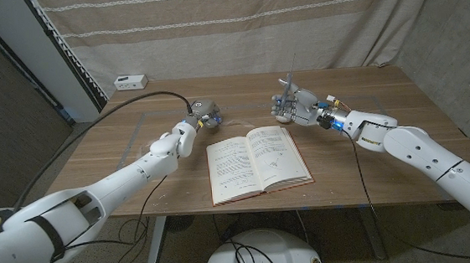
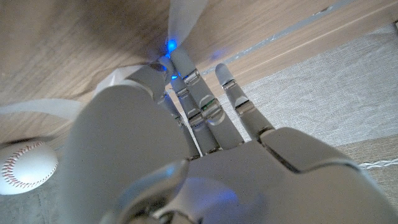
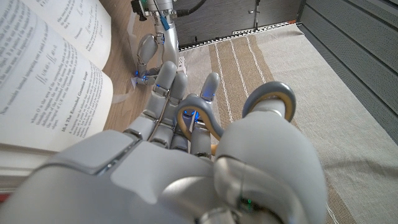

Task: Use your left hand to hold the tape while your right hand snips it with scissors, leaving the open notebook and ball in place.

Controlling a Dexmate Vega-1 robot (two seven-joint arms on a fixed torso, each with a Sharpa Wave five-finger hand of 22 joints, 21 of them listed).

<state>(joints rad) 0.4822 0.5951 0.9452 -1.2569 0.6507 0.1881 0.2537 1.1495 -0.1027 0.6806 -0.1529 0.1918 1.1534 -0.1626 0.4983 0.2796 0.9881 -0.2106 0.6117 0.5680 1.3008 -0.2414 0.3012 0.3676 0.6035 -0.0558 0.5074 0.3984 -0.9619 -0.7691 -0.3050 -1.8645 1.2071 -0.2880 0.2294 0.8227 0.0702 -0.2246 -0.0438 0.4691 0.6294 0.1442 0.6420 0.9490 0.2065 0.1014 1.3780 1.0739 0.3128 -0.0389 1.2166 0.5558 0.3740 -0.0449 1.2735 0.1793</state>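
My left hand point(image 1: 194, 123) sits on the table at the far left of the open notebook point(image 1: 258, 159), its fingers closed on a strip of clear tape point(image 2: 180, 18). The strip runs away from the fingertips point(image 2: 180, 62) and also curls out to the side. A white baseball point(image 2: 25, 168) lies on the wood under my right hand. My right hand point(image 1: 299, 107) hovers past the notebook's far right corner and grips grey-handled scissors point(image 3: 270, 99), blades pointing up point(image 1: 290, 70). The two hands are a notebook's width apart. The right wrist view looks past the pages point(image 3: 50, 62) to the left hand point(image 3: 152, 53).
A small white box point(image 1: 130, 81) stands at the table's point(image 1: 389, 161) far left corner. A black cable point(image 1: 124, 111) arcs over the left side of the table to my left arm. A striped curtain point(image 1: 251, 21) hangs behind the table.
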